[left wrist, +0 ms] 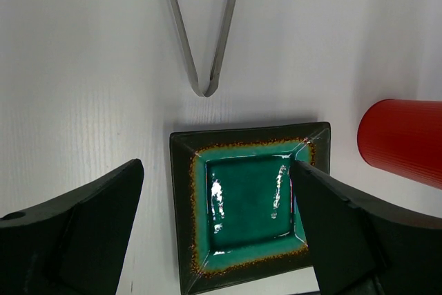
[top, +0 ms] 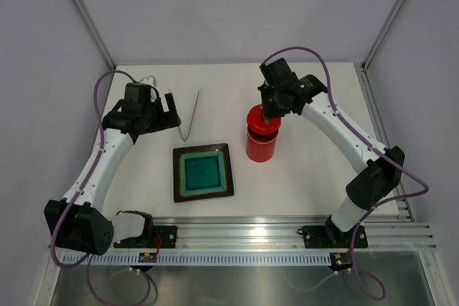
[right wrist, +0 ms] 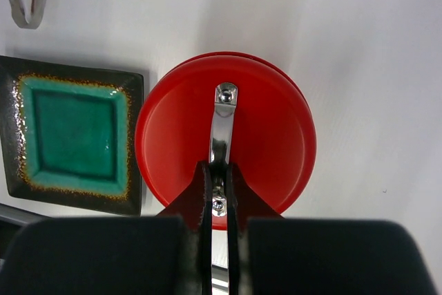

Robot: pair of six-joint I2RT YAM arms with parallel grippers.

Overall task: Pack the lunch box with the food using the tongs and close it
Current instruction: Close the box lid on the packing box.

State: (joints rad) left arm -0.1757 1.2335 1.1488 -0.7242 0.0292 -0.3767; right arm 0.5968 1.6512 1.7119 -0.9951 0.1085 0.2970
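Item 1. Lunch box [top: 260, 147]: red ribbed canister, stood upright right of centre in the overhead view. Its lid [right wrist: 269, 136] was held up off the mouth; a thin red edge showed past the lid at the top of the right wrist view.

Item 2. Handle [right wrist: 222, 126]: narrow polished metal strap, riveted across the lid. I judged it stiff but slick, and the only sensible place to take hold. The canister looked light and tall, likely to tip under a sideways push.

Item 3. Right gripper [right wrist: 215, 183]: pinched tight on the handle's near end, directly above the canister.

Item 4. Plate [top: 177, 175]: square, dark rim, teal glaze, left of the lunch box, apart from it. I saw no food in any view; the canister's contents were hidden.

Item 5. Tongs [top: 191, 116]: slim silver V, flat on the table above the plate, touched by nothing.

Item 6. Left gripper [top: 169, 114]: jaws spread wide, holding nothing, at centre left of the overhead view, just left of the tongs.
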